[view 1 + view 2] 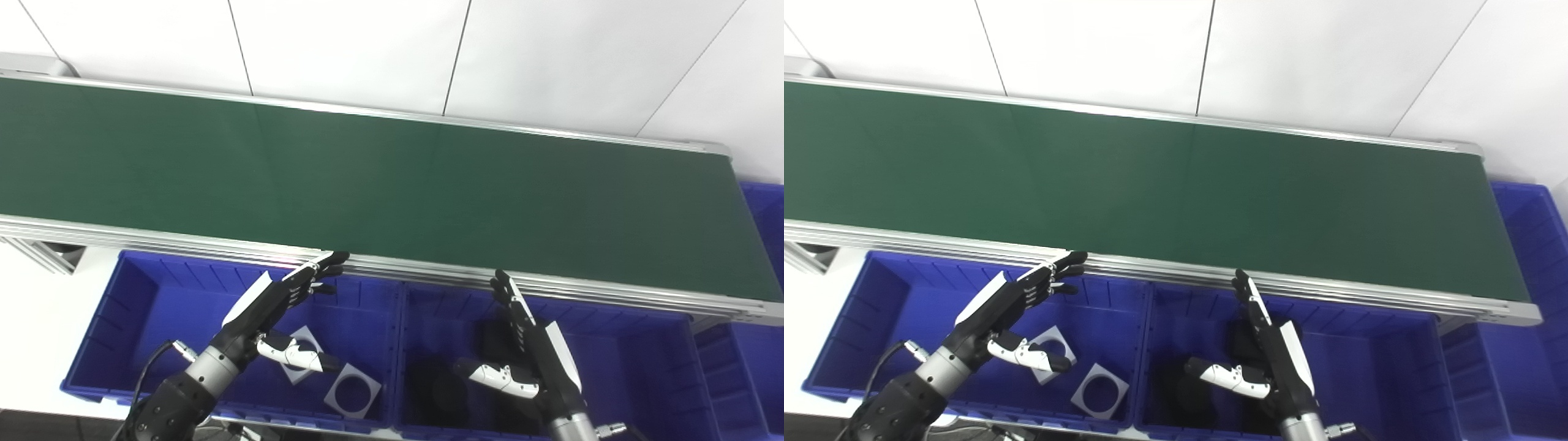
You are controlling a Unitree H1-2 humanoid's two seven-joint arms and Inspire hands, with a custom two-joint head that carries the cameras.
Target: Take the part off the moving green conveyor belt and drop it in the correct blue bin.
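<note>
The green conveyor belt (392,184) runs across the view with no part on it. My left hand (275,306) hovers open over the left blue bin (135,318), fingers stretched toward the belt's near rail, thumb apart. My right hand (530,343) hovers open over the middle blue bin (643,367), fingers pointing up at the rail. Both hands hold nothing. Two grey square plates with round holes (352,392) lie in the left bin. Dark parts (441,392) lie in the middle bin, partly hidden by my right hand.
A third blue bin (765,233) stands at the belt's right end. The aluminium rail (429,275) edges the belt above the bins. A white wall rises behind the belt. A frame leg (55,254) shows at left.
</note>
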